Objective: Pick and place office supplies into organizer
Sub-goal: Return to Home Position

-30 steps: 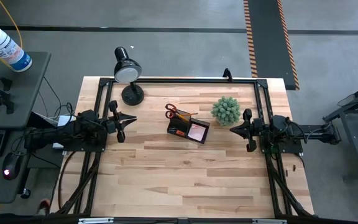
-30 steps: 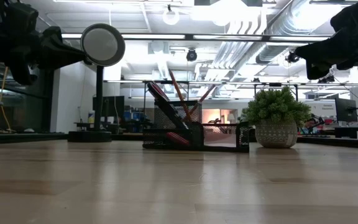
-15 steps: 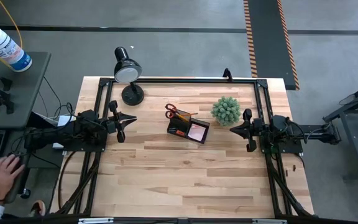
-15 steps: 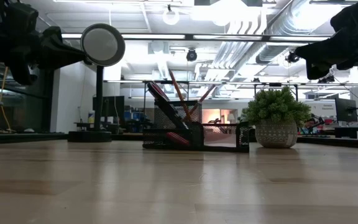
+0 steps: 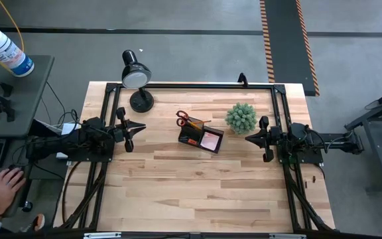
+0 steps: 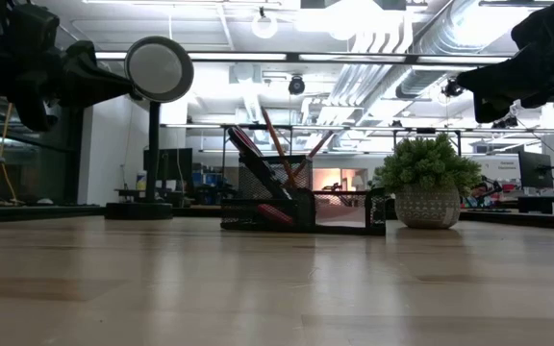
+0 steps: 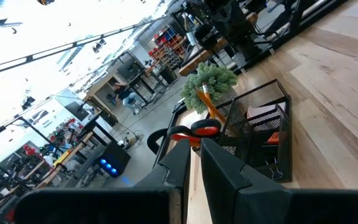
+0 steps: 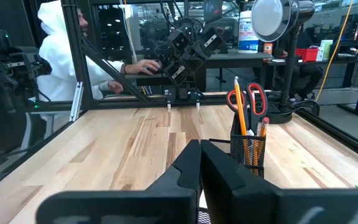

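Organizer [image 5: 201, 138] seen mid-desk [image 5: 197, 192], toward back, between lamp [image 5: 136, 78] and plant [image 5: 241, 117]. Red-handled scissors [image 5: 188, 121] and pencils [image 8: 240, 121] stood upright in tall section, pink pad [image 5: 211, 141] laid in low part. Lower ends hidden by mesh; smaller bits can't be made out tbh. Left gripper [image 5: 141, 128] parked at left edge, right gripper [image 5: 247, 138] at right. Both raised off desk, jaws pressed together, nothing held.

Black metal wire-mesh organizer [image 7: 257, 102]; pale wood-plank table [image 5: 197, 186], smooth satin.
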{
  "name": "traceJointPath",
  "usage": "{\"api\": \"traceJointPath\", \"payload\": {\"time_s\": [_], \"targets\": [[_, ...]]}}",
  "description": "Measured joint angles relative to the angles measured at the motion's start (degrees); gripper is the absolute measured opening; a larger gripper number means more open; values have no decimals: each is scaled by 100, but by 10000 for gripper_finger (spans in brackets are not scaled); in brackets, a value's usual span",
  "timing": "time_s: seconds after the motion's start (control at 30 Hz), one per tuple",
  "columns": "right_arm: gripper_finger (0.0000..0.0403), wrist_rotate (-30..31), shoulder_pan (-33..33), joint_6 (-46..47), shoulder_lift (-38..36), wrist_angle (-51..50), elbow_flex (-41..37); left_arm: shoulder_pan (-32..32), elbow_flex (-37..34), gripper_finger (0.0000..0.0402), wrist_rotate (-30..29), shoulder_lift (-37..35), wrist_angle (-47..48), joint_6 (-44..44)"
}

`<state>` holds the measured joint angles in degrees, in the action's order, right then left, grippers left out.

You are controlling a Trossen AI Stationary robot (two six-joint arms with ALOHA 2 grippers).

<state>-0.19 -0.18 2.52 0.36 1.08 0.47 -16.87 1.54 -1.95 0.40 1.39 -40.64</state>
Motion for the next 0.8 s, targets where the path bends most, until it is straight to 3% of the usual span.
{"api": "traceJointPath", "payload": {"time_s": [0.8], "targets": [[1,-1,1,0,-1,-2,0,0,0,28,0,-1,0,-1]]}}
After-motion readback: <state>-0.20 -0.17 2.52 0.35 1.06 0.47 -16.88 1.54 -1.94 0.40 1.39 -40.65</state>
